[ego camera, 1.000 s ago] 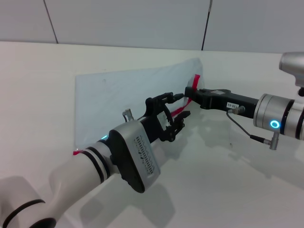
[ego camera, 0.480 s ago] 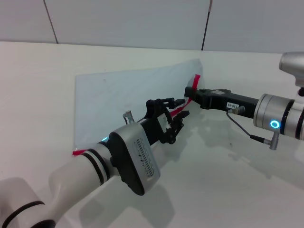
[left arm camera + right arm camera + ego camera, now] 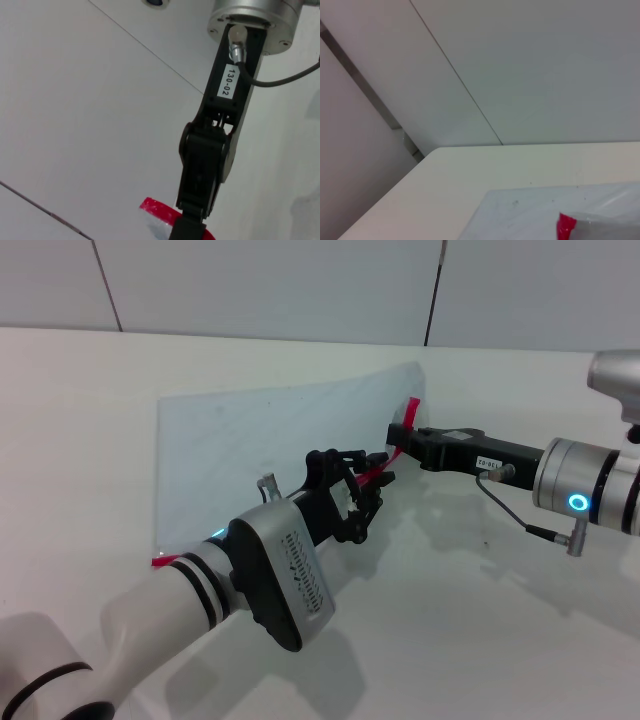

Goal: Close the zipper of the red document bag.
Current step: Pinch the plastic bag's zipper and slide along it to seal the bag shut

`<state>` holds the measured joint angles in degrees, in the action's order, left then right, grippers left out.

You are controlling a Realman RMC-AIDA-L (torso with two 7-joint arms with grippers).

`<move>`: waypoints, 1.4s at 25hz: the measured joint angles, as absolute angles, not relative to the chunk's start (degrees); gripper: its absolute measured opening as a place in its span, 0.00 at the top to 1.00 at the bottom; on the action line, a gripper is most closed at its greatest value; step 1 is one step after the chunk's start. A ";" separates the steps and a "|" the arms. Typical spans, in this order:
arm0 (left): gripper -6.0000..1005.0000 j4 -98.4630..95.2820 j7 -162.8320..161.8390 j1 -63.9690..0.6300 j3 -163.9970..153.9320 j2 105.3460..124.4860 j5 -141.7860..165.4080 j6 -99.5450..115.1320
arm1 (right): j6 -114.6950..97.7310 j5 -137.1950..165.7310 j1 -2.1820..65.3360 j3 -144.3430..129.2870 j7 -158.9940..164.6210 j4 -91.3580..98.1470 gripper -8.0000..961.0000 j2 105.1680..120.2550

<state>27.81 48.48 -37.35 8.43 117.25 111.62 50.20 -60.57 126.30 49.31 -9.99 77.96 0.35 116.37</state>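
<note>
The red document bag (image 3: 240, 450) rests on the white table with one side lifted, a translucent pale pouch. Its zipper (image 3: 372, 474) is the red strip along the long edge nearest me. Near the right end of that edge, my left gripper (image 3: 384, 466) has its black fingers closed in on the red strip. My right gripper (image 3: 397, 435) is shut on the far end of the same edge, where the red end (image 3: 412, 408) curls up off the table. In the left wrist view that red end (image 3: 155, 207) shows below the right arm's black fingers. The right wrist view shows the bag's corner (image 3: 530, 215).
The white table (image 3: 480, 620) spreads all around the bag, with a panelled wall (image 3: 300, 280) behind it. My right arm's cable (image 3: 510, 512) hangs just above the table beside the wrist.
My left gripper's fingers have narrowed around the red strip and the hand has slid slightly back along the edge. The right gripper has held still.
</note>
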 joint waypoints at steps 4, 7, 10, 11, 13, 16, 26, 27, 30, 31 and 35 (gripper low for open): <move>0.81 27.74 48.37 -37.35 8.45 117.24 111.61 50.19 | -60.63 126.30 49.31 -10.02 77.96 0.35 0.98 116.36; 0.83 27.69 48.26 -37.35 8.49 117.17 111.57 50.18 | -60.65 126.30 49.31 -10.02 77.96 0.35 0.98 116.36; 0.84 27.68 48.25 -37.35 8.48 117.06 111.57 50.18 | -60.65 126.30 49.31 -10.06 77.96 0.35 0.98 116.36; 0.85 27.68 48.26 -37.35 8.47 117.05 111.57 50.18 | -60.65 126.30 49.31 -10.08 77.96 0.35 0.98 116.36; 0.86 27.68 48.33 -37.35 8.46 117.05 111.57 50.19 | -60.65 126.30 49.31 -10.12 77.96 0.35 0.98 116.36; 0.87 27.68 48.47 -37.35 8.44 117.09 111.58 50.18 | -60.65 126.30 49.31 -10.14 77.96 0.35 0.97 116.37; 0.90 27.63 48.51 -37.35 8.43 117.14 111.62 50.19 | -60.64 126.33 49.30 -10.20 77.64 0.35 0.97 116.36; 0.90 27.62 48.52 -37.35 8.43 117.15 111.62 50.19 | -60.65 126.33 49.29 -10.19 77.59 0.36 0.97 116.36; 0.91 27.60 48.52 -37.31 8.43 117.16 111.62 50.20 | -60.49 126.26 49.01 -10.02 77.37 0.59 0.97 116.41; 0.91 27.60 48.52 -37.28 8.43 117.16 111.62 50.20 | -60.37 126.12 48.87 -9.85 77.25 0.70 0.97 116.43; 0.91 27.64 48.52 -36.90 8.44 117.16 111.62 50.20 | -60.14 125.78 47.90 -8.77 76.98 1.31 0.97 116.36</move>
<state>27.64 48.52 -36.90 8.44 117.16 111.62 50.20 -60.14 125.78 47.90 -8.77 76.98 1.31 116.36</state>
